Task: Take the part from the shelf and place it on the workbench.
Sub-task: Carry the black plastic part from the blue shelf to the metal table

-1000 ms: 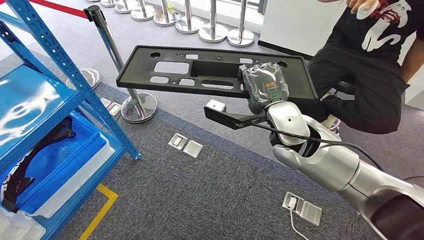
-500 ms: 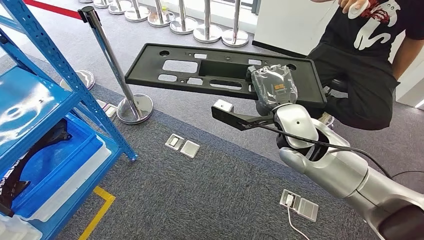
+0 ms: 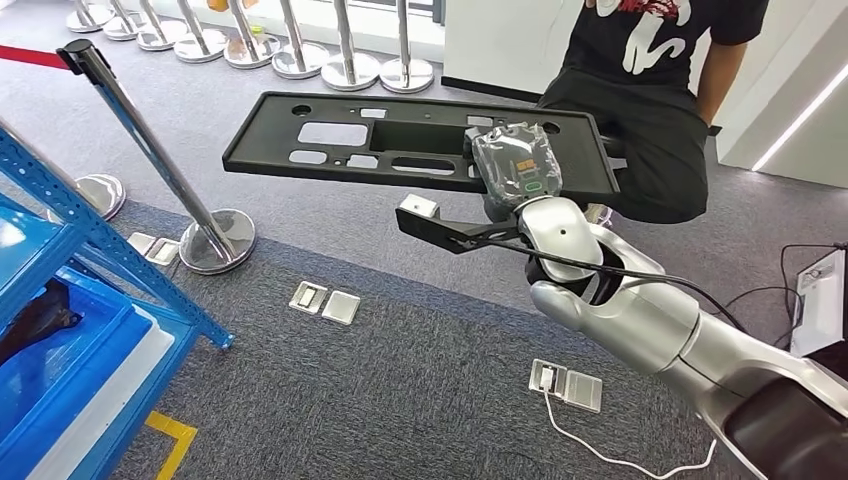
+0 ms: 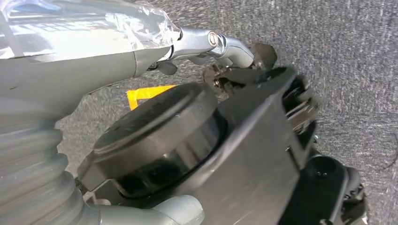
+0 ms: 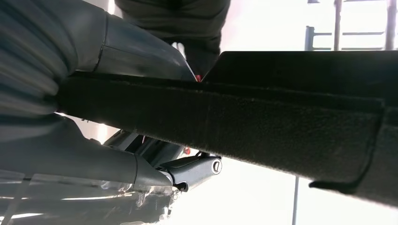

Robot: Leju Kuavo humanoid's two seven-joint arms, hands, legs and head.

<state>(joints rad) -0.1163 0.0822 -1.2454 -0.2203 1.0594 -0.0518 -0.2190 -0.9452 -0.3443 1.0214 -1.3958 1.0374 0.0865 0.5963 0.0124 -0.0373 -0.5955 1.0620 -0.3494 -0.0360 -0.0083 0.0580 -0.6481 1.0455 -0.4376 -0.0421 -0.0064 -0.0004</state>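
Above the grey carpet (image 3: 400, 390), we carry the part (image 3: 330, 150), a long flat black panel with rectangular cut-outs, held level in the air in front of us. Our right robot hand (image 3: 515, 170), wrapped in clear plastic, grips the panel at its right end; in the right wrist view the panel's dark edge (image 5: 263, 126) runs across the frame with the thumb on one side and the darker fingers on the other. Most of the panel sticks out to our left, unsupported.

Our left robot hand (image 4: 206, 44) hangs over the carpet, seen in the left wrist view. Its fingers are spread, though dark body parts cover much of that frame.

Beyond the panel's right end a person (image 3: 640, 110) in black clothes crouches or sits, close to the panel's far edge. At left, a blue shelf (image 3: 60, 260) stands with its slanted upright near a chrome stanchion (image 3: 150, 160), whose round base rests on the carpet's edge. The stanchion post rises just left of the panel's free end. A red belt (image 3: 25, 55) runs off from the post's top. More stanchion bases (image 3: 300, 62) line up along the far floor. Silver floor boxes (image 3: 325, 302) sit in the carpet below the panel, and another box (image 3: 565, 385) near our arm has a white cable (image 3: 620, 460) trailing from it. A yellow floor mark (image 3: 165, 435) shows by the shelf's foot.
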